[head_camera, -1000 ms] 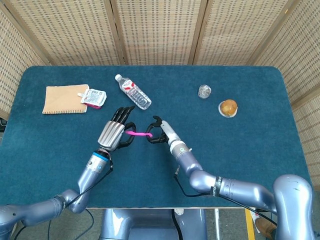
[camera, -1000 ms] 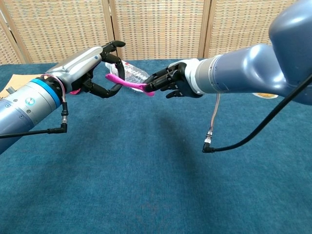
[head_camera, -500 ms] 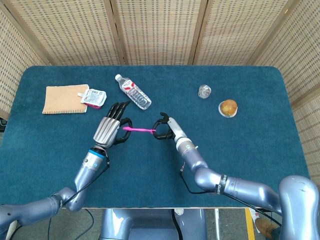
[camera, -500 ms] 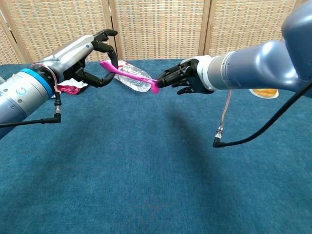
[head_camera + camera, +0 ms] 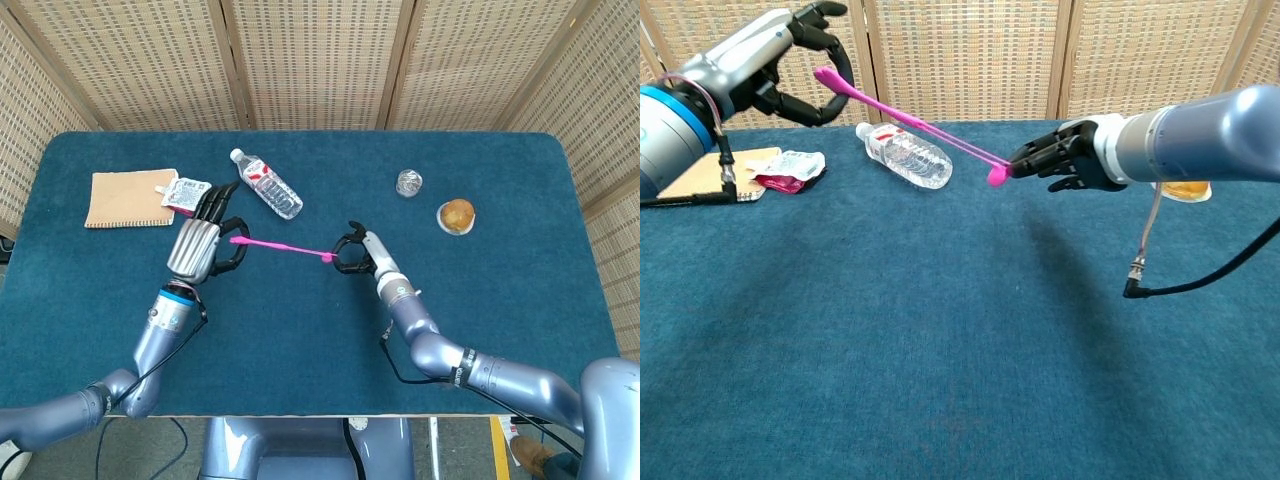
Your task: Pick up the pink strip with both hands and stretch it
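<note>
The pink strip (image 5: 282, 247) (image 5: 910, 123) is pulled thin and taut in the air above the blue table (image 5: 300, 330). My left hand (image 5: 203, 243) (image 5: 790, 60) pinches its left end. My right hand (image 5: 358, 254) (image 5: 1060, 165) pinches its right end, where a small pink tip pokes out. In the chest view the strip slopes down from the raised left hand to the lower right hand.
A clear water bottle (image 5: 266, 184) (image 5: 902, 156) lies behind the strip. A tan notebook (image 5: 125, 199) and a red-and-white pouch (image 5: 188, 195) (image 5: 787, 168) sit at the far left. A crumpled foil ball (image 5: 408, 183) and a muffin (image 5: 456, 215) are at the right.
Both hands have moved apart, the left hand leftward and upward, the right hand rightward. The strip between them has grown much longer and thinner.
</note>
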`<state>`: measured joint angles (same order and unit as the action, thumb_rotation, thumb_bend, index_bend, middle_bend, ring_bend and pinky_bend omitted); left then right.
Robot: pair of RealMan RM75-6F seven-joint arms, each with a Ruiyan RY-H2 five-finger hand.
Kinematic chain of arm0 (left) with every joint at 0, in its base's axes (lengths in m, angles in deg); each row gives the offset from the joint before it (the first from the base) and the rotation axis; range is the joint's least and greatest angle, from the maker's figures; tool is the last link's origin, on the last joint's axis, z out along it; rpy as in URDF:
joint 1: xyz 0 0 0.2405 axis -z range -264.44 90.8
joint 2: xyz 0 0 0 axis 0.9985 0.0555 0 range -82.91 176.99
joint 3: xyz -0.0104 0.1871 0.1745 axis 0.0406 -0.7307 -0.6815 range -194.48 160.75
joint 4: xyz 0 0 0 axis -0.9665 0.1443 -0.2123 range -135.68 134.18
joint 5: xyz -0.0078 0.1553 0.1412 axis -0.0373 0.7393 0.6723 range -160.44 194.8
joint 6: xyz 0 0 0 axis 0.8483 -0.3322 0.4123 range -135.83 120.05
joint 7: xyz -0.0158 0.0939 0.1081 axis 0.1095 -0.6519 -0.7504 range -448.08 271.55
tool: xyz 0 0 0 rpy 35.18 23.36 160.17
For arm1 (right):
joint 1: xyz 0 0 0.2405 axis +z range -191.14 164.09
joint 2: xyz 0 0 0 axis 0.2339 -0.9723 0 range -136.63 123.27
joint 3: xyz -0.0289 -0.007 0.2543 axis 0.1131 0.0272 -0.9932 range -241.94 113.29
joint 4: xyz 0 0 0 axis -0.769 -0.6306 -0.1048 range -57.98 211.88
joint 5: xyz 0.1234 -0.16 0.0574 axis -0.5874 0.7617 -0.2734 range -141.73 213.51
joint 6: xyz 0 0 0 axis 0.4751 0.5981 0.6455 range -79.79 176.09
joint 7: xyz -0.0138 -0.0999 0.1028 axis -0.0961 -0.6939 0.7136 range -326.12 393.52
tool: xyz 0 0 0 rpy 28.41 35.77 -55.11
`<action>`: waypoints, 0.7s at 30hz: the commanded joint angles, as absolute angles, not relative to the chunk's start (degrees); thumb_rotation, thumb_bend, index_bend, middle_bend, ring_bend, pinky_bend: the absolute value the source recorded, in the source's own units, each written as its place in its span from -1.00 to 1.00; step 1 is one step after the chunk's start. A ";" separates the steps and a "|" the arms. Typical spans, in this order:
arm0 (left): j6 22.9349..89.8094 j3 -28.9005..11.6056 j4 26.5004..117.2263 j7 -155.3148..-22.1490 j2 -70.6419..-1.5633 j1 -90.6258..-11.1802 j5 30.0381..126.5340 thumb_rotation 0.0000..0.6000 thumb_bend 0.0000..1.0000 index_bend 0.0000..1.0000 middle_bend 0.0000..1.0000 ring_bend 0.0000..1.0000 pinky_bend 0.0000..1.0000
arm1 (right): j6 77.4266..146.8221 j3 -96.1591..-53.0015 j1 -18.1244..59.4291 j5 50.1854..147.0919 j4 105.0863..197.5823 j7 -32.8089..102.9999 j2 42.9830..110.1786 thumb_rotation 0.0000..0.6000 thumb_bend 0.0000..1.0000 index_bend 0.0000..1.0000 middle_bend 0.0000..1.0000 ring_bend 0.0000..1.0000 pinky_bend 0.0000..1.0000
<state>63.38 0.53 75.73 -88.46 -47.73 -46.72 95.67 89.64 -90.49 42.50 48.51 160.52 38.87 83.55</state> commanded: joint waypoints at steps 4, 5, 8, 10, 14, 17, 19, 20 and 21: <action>64.76 2.11 78.82 -88.68 -44.09 -47.86 94.67 1.00 -0.03 0.66 -1.00 -1.00 -1.00 | 89.99 -89.85 40.28 49.39 161.53 39.69 81.45 1.00 0.32 0.42 -0.83 -1.00 -1.00; 64.97 2.43 79.24 -88.66 -43.31 -48.11 94.41 1.00 -0.03 0.66 -1.00 -1.00 -1.00 | 90.02 -89.78 39.81 49.55 161.73 39.90 81.00 1.00 0.32 0.42 -0.83 -1.00 -1.00; 65.37 3.07 79.87 -88.48 -41.45 -48.71 93.82 1.00 -0.03 0.66 -1.00 -1.00 -1.00 | 89.98 -89.62 38.78 49.93 162.04 40.37 79.99 1.00 0.32 0.42 -0.83 -1.00 -1.00; 65.65 3.52 80.15 -88.13 -40.07 -49.19 93.41 1.00 -0.03 0.66 -1.00 -1.00 -1.00 | 89.80 -89.48 38.09 50.30 162.25 40.63 79.22 1.00 0.32 0.43 -0.83 -1.00 -1.00; 66.26 4.89 80.40 -86.78 -36.85 -50.36 92.12 1.00 -0.03 0.66 -1.00 -1.00 -1.00 | 89.27 -89.04 36.56 51.08 162.79 41.17 77.44 1.00 0.32 0.43 -0.83 -1.00 -1.00; 66.65 5.73 80.22 -85.92 -34.89 -51.11 91.30 1.00 -0.03 0.66 -1.00 -1.00 -1.00 | 88.78 -88.90 35.57 51.41 162.83 41.80 76.41 1.00 0.32 0.43 -0.83 -1.00 -1.00; 66.86 6.34 79.96 -85.20 -33.60 -51.65 90.65 1.00 -0.03 0.66 -1.00 -1.00 -1.00 | 88.45 -88.80 34.93 51.67 162.83 42.19 75.78 1.00 0.32 0.43 -0.83 -1.00 -1.00; 66.93 6.59 79.82 -84.83 -32.98 -51.92 90.37 1.00 -0.03 0.66 -1.00 -1.00 -1.00 | 88.28 -88.78 34.63 51.81 162.82 42.42 75.48 1.00 0.32 0.43 -0.83 -1.00 -1.00; 66.95 6.91 79.56 -84.29 -32.09 -52.27 89.97 1.00 -0.03 0.66 -1.00 -1.00 -1.00 | 88.01 -88.75 34.23 52.03 162.85 42.72 75.06 1.00 0.32 0.43 -0.83 -1.00 -1.00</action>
<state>66.76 6.31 79.93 -85.09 -33.15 -51.65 90.65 88.24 -88.81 34.52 51.83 162.83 42.47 75.35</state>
